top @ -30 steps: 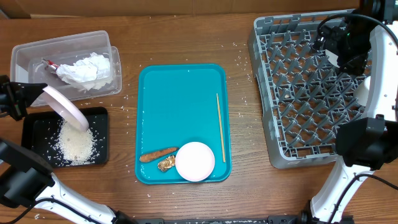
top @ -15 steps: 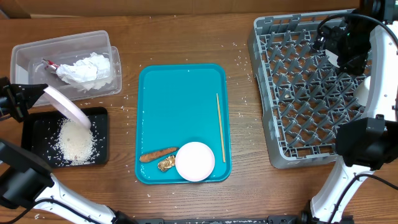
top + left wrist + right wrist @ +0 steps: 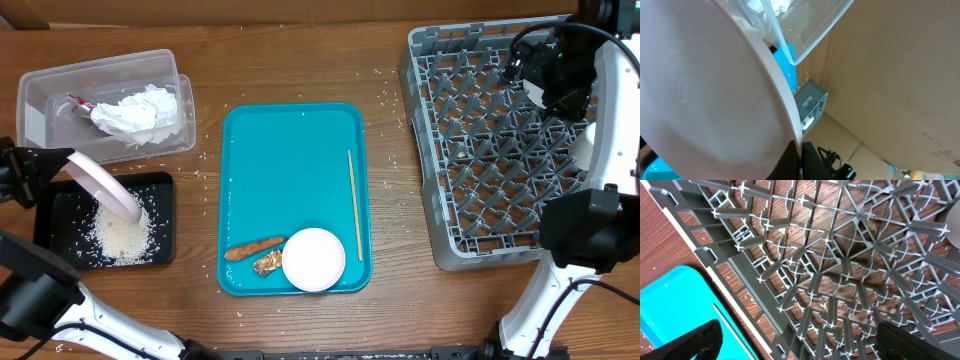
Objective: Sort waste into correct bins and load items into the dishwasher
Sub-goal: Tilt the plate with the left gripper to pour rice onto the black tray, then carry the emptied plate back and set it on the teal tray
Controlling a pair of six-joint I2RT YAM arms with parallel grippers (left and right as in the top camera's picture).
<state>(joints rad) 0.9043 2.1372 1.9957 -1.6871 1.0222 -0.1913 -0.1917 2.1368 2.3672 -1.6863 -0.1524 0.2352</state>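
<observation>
Steeply tilted white plate (image 3: 103,184) in clamped left claw (image 3: 57,168); right claw (image 3: 798,343) wide, empty.

Tilted white plate (image 3: 100,184) now a little further in over the black tray (image 3: 60,215) than before, left claw (image 3: 52,169) clamped on its rim shifted with it

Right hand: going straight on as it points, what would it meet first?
Likely the large square grey plastic dish rack: its pegs and lattice floor lie ahead of the open right hand; depth unclear.
</observation>
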